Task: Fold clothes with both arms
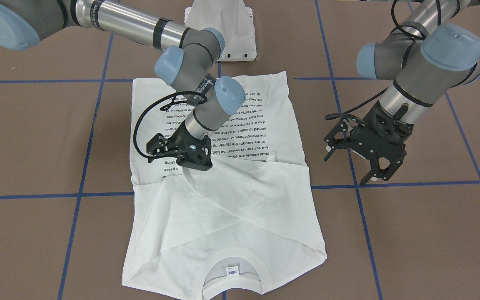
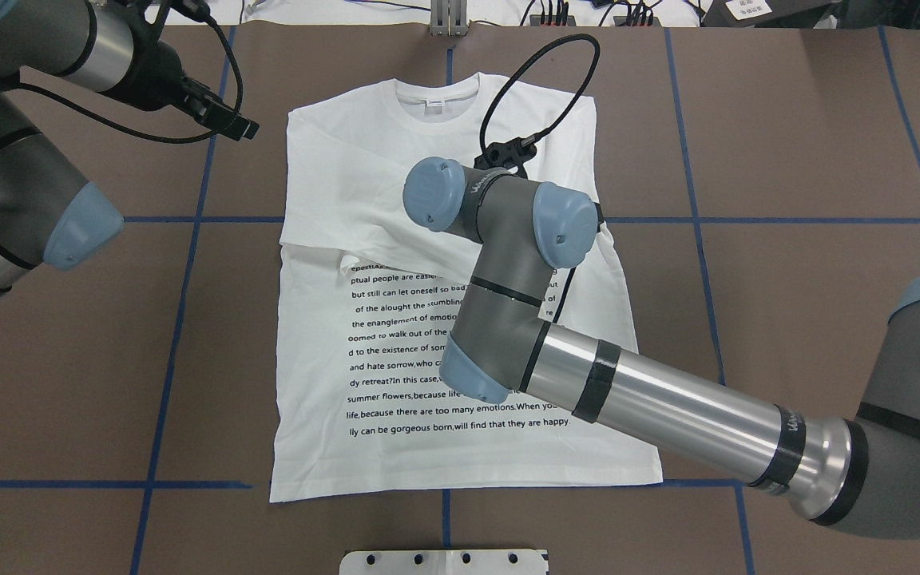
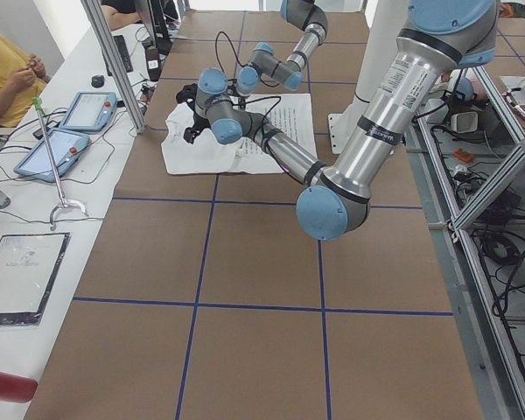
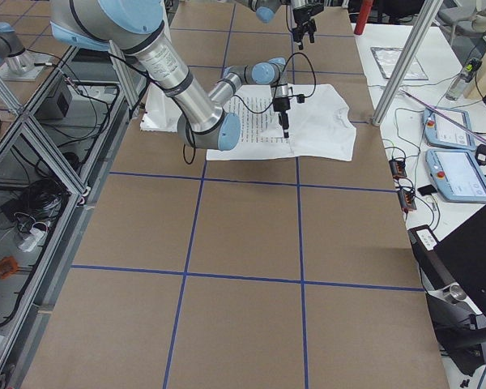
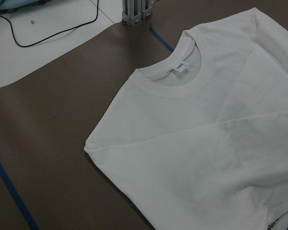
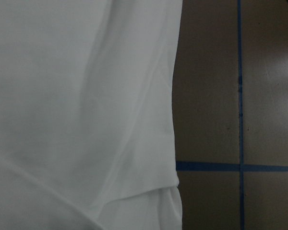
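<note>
Overhead and front-facing views. The white thin-cotton long-sleeved T-shirt (image 2: 316, 160) lies flat at the centre of the brown matte table (image 2: 787, 160), which is gridded with blue tape lines (image 2: 691, 160). In the overhead view its ribbed round collar (image 2: 437, 89) lies at 12 o'clock and its straight hem at 6 o'clock. The small blue-printed neck label (image 1: 232, 271) shows inside the collar. Both sleeves (image 1: 231, 196) are folded inward and cross the chest in soft diagonal creases. The block of black printed text (image 2: 404, 351) faces up on the lower half.

The grey metallic right arm (image 2: 668, 399), with light-blue joint caps, reaches over the shirt from 4 o'clock. Its black clawed right gripper (image 1: 179, 155) points down at the cloth where the folded sleeves meet the text; its fingers are open, not clenched on fabric. The left arm (image 2: 13, 184) enters at 9 o'clock. The left gripper (image 1: 350, 160) hangs over bare table, off the shirt's edge at 10 o'clock, with claws spread apart and nothing between them.
</note>
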Available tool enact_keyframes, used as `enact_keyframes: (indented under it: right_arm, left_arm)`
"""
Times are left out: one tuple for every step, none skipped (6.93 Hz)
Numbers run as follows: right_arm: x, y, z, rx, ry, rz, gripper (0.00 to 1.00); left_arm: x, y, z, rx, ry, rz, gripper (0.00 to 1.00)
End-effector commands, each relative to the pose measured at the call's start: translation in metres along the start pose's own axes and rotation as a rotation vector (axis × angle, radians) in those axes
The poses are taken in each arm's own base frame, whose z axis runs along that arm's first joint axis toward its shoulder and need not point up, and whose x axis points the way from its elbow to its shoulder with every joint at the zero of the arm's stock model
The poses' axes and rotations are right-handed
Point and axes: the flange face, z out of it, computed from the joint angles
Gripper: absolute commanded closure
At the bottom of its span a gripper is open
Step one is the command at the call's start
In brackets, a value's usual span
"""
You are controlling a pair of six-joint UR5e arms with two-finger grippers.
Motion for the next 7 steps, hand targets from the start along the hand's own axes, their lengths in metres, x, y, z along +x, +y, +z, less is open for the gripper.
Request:
enact_keyframes:
  right_arm:
    - [0.075, -0.035, 0.035, 0.01, 0.037, -0.065, 0.02]
    - [0.093, -0.039, 0.037, 0.056, -0.008, -0.054, 0.02]
    - [0.137, -0.03, 0.013, 0.139, -0.138, 0.0, 0.01]
    - [0.174, 0.005, -0.01, 0.166, -0.327, 0.02, 0.01]
    - [0.212, 0.043, -0.039, 0.195, -0.44, 0.058, 0.0]
    - [0.235, 0.073, -0.046, 0.177, -0.5, 0.164, 0.0]
    - [0.244, 0.105, -0.045, 0.183, -0.64, 0.267, 0.0]
  left_arm:
    - [0.003, -0.002, 0.0, 0.002, 0.004, -0.017, 0.0]
    - [0.004, -0.002, 0.0, 0.006, 0.006, -0.038, 0.0]
    - [0.004, -0.002, -0.002, 0.01, 0.003, -0.038, 0.0]
    - [0.008, -0.002, -0.002, 0.012, 0.008, -0.036, 0.0]
    - [0.02, 0.0, 0.0, 0.012, 0.017, -0.027, 0.0]
    - [0.035, 0.029, 0.001, -0.001, 0.031, -0.085, 0.0]
    - [0.065, 0.056, -0.002, 0.026, 0.0, -0.143, 0.0]
